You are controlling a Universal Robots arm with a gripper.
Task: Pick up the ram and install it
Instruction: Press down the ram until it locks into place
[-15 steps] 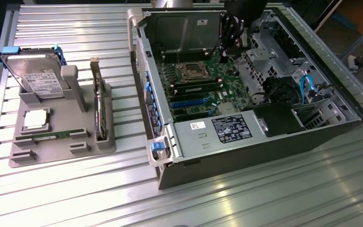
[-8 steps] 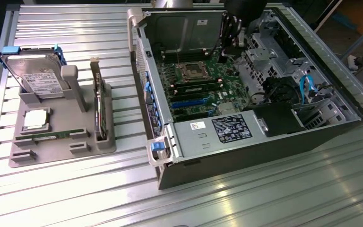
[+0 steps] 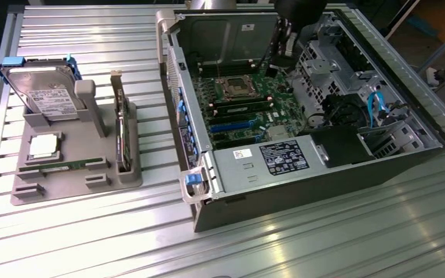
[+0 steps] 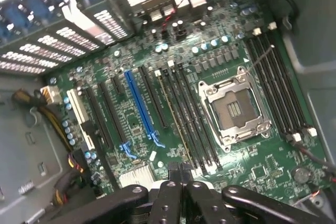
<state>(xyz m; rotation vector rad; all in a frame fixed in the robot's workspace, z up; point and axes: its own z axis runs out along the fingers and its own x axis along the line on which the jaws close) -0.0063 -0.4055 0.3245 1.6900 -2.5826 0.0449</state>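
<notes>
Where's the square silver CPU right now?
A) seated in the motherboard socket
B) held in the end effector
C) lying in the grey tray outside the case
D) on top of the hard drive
C: the silver CPU chip lies flat in the grey tray, to the exterior view's left of the case, and the motherboard socket is bare.

Black arm at top centre of the exterior view, ending in a black claw (image 4: 181, 174) with matte linkage bars, round pivot holes and narrow fingertips.
</notes>
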